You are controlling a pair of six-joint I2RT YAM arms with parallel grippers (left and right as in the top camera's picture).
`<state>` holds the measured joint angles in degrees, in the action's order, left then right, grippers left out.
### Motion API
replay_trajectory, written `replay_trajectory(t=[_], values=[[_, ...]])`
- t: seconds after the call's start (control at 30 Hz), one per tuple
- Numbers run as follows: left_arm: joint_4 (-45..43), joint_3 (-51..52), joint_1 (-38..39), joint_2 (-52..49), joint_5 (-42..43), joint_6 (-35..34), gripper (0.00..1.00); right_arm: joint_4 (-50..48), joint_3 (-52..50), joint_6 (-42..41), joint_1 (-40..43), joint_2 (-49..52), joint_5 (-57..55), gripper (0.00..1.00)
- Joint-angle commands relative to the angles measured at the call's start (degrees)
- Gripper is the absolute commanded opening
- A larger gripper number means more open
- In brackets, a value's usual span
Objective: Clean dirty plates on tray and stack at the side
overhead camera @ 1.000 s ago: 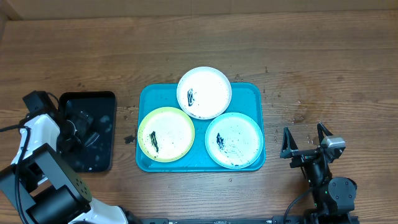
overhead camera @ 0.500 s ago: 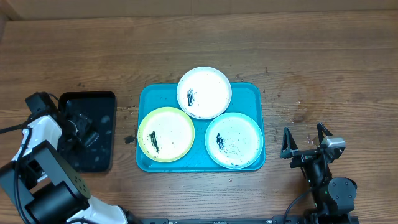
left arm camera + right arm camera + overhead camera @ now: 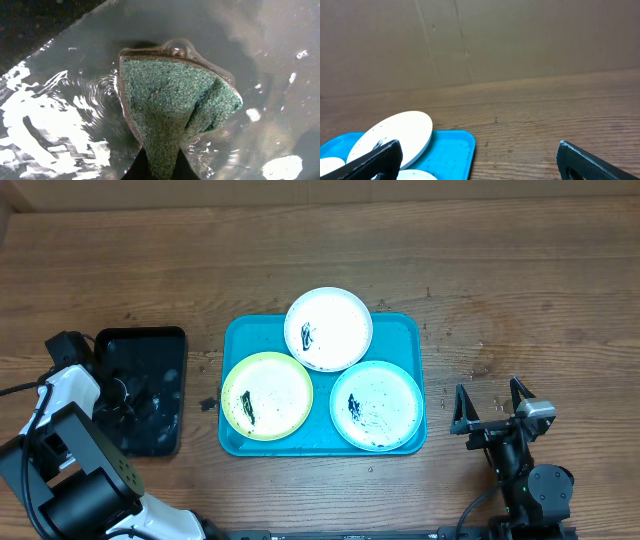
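Observation:
Three plates lie on the turquoise tray (image 3: 405, 330), each with black smears: a white plate (image 3: 328, 328) at the back, a yellow-green rimmed plate (image 3: 267, 396) front left, a light-blue rimmed plate (image 3: 376, 404) front right. My left gripper (image 3: 133, 394) is down in the black tray (image 3: 150, 345) left of them. In the left wrist view it (image 3: 160, 167) is shut on a green sponge (image 3: 175, 105) that sits in shallow water. My right gripper (image 3: 492, 405) stands open right of the turquoise tray with nothing between its fingers (image 3: 375, 157). The white plate (image 3: 395, 132) and the tray corner (image 3: 457, 145) show ahead of it.
The black tray holds water with bright reflections (image 3: 45, 125). A brown cardboard wall (image 3: 495, 40) stands behind the wooden table (image 3: 520, 290). A small dark speck (image 3: 208, 404) lies between the two trays.
My left gripper has closed on the sponge in the black tray. The right arm and the plates have not moved.

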<state>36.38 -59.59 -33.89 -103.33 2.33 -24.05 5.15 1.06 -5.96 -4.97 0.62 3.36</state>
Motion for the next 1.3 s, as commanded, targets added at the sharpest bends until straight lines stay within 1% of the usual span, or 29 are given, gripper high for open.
replay_trajectory(t=[0.0,0.2,0.3,0.33,0.43,0.53,0.6,0.7,0.77,0.83,0.87,0.9,0.97,1.03,1.1,1.27], values=[[2.03,-0.74,-0.17,-1.18,-0.7,0.11,0.04,-0.48,-0.59,0.22,-0.33,-0.46,-0.74,1.0],[10.05,-7.85,-0.17,-0.66,1.09,0.79,0.04,-0.48,-0.59,0.22,-0.33,-0.46,-0.74,1.0],[14.73,-13.88,-0.17,-0.02,5.57,5.07,0.04,-0.48,-0.59,0.22,-0.33,-0.46,-0.74,1.0],[17.44,-17.46,-0.17,0.39,7.04,6.38,0.04,-0.48,-0.59,0.22,-0.33,-0.46,-0.74,1.0],[22.67,-24.11,-0.17,0.94,7.32,6.58,0.04,-0.48,-0.59,0.22,-0.33,-0.46,-0.74,1.0],[27.98,-30.42,-0.17,1.27,9.07,9.55,0.04,-0.48,-0.59,0.22,-0.33,-0.46,-0.74,1.0],[31.47,-34.27,-0.17,1.27,11.67,11.76,0.04,-0.48,-0.59,0.22,-0.33,-0.46,-0.74,1.0],[35.78,-38.38,-0.17,1.27,17.94,14.47,0.04,-0.48,-0.59,0.22,-0.33,-0.46,-0.74,1.0],[35.63,-37.97,-0.13,1.16,18.8,15.15,0.04,-0.48,-0.59,0.22,-0.33,-0.46,-0.74,1.0],[35.15,-35.71,0.17,0.61,15.85,15.15,0.05,-0.48,-0.59,0.22,-0.33,-0.46,-0.74,1.0],[34.77,-33.31,0.22,0.22,15.28,14.19,0.04,-0.48,-0.59,0.22,-0.33,-0.46,-0.74,1.0],[34.16,-30.14,0.2,-0.22,16.5,11.32,0.04,-0.48,-0.59,0.22,-0.33,-0.46,-0.74,1.0],[32.7,-25.38,0.07,-0.92,20.68,6.8,0.04,-0.48,-0.59,0.22,-0.33,-0.46,-0.74,1.0],[30.51,-21.9,-0.33,-1.42,26.38,4.83,0.04,-0.48,-0.59,0.22,-0.33,-0.46,-0.74,1.0],[28.98,-20.41,-0.83,-1.57,31.43,4.72,0.04,-0.48,-0.59,0.22,-0.33,-0.46,-0.74,1.0],[30.36,-21.42,-3.08,-1.55,43.74,4.66,0.04,-0.48,-0.59,0.22,-0.33,-0.46,-0.74,1.0]])
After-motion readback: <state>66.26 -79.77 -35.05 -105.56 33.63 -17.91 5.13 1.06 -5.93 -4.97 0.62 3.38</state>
